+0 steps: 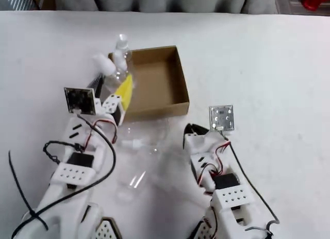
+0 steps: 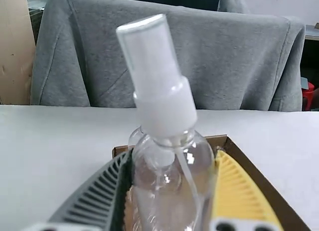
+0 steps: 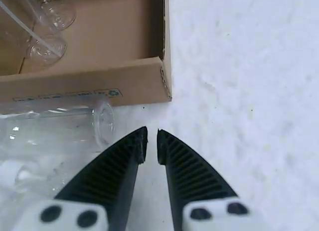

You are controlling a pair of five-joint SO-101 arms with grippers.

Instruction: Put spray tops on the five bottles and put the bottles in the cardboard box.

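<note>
My left gripper [image 2: 174,164] is shut on a clear bottle [image 2: 167,186] fitted with a white spray top [image 2: 157,76]. It holds the bottle tilted over the left edge of the cardboard box [image 1: 160,82]. In the high view that bottle [image 1: 121,61] sits above the gripper [image 1: 116,83]. My right gripper [image 3: 151,141] is shut and holds nothing, low over the table by the box's front right corner [image 3: 164,79]. A clear bottle [image 3: 60,126] lies on the table against the box's front wall. Two bottle bottoms [image 3: 50,29] show inside the box.
More clear bottles lie on the table between the two arms [image 1: 142,143] [image 1: 133,180]. Grey cloth hangs behind the table's far edge. White tabletop [image 1: 258,69] stretches to the right of the box.
</note>
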